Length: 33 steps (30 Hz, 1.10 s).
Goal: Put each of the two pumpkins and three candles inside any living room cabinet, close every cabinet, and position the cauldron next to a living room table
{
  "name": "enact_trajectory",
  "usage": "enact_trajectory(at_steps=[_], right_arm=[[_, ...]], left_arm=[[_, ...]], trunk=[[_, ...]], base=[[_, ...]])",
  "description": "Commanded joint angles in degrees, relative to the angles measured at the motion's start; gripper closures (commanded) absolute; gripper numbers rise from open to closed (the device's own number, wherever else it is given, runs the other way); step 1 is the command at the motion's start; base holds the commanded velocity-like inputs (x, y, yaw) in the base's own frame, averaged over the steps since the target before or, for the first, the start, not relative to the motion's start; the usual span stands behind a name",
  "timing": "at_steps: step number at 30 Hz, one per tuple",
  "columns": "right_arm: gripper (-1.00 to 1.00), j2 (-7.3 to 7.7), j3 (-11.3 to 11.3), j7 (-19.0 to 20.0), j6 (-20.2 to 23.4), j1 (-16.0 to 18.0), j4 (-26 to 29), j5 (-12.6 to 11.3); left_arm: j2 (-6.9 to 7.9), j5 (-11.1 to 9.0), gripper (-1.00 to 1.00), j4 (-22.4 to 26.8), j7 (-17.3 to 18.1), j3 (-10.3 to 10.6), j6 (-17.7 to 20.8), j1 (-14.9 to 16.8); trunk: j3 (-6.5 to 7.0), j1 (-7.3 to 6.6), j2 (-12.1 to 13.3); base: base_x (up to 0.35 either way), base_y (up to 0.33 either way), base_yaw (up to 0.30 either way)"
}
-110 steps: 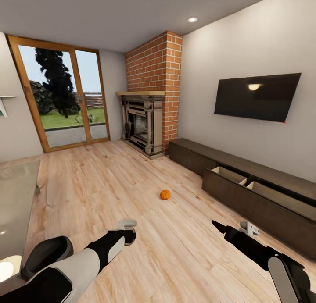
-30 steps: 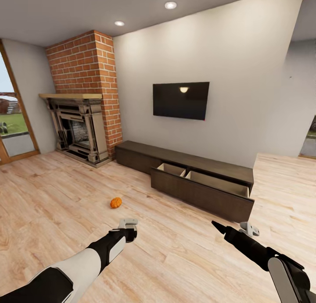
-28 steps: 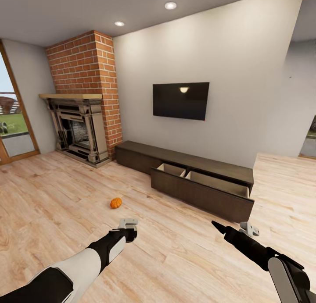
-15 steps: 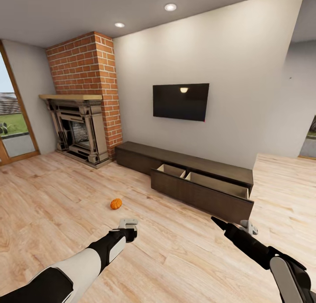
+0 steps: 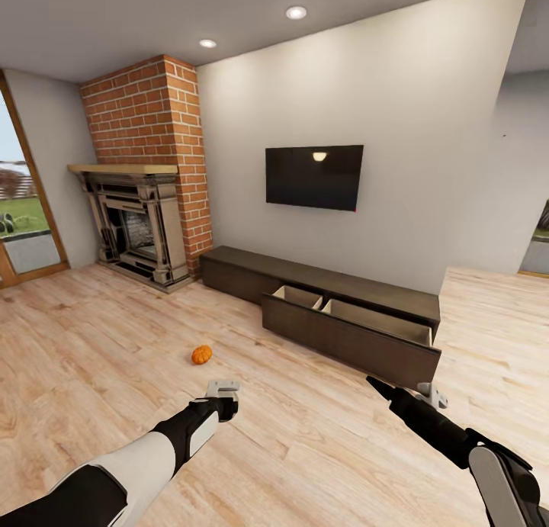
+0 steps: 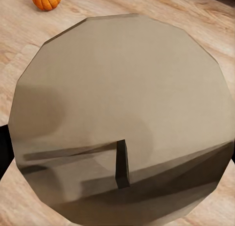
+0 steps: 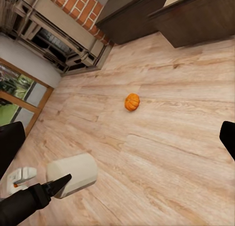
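Facing a pale wood floor with a brick fireplace at the far left.

Along the far wall: long dark cabinet. 1 wide drawer pulled out, pale inside, split in 2 compartments. Contents not readable from here.

Left gripper held low and forward over the floor. Pinching 1 beige-grey candle, seen from the right wrist as a stubby cylinder lying sideways in the grip. Flat end of the candle very close to the left wrist camera.

Right gripper held forward at similar height, over the open floor, still well short of the cabinet. Fingers spread wide, nothing between them.

1 pumpkin on the floor, just beyond the left gripper, well apart from the cabinet.

Step in hand, judged: carrying the candle to the open drawer.

Next move, judged: drive closer to the cabinet, bring the left arm over a compartment, lower, then release. After that, return for the pumpkin. Closing the drawer not yet due.
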<state>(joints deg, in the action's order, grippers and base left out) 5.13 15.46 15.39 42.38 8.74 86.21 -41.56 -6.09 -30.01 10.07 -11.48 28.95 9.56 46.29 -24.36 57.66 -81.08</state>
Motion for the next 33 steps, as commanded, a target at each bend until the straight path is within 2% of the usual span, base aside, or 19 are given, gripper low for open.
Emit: enact_trajectory(at_steps=[1, 18, 33], right_arm=[[-1.0, -0.01, 0.1, 0.25, 0.32, 0.05, 0.01, 0.08], [-1.0, -0.04, 0.1, 0.25, 0.4, 0.06, -0.01, -0.01], [-1.0, 0.27, 0.3, 0.25, 0.53, 0.05, -0.07, -0.07]], left_arm=[[0.02, -0.44, 1.0, 0.13, -0.38, 0.49, 0.28, 0.03], [0.11, -0.4, 1.0, 0.13, -0.39, 0.49, 0.3, 0.03], [0.03, -0.4, 1.0, 0.13, -0.39, 0.49, 0.28, 0.02]], trunk=[[-0.06, 0.0, -0.04], [-0.06, 0.0, -0.04], [-0.06, 0.0, -0.04]], base=[[0.021, 0.0, 0.0], [0.258, 0.0, 0.0], [0.027, 0.0, 0.0]])
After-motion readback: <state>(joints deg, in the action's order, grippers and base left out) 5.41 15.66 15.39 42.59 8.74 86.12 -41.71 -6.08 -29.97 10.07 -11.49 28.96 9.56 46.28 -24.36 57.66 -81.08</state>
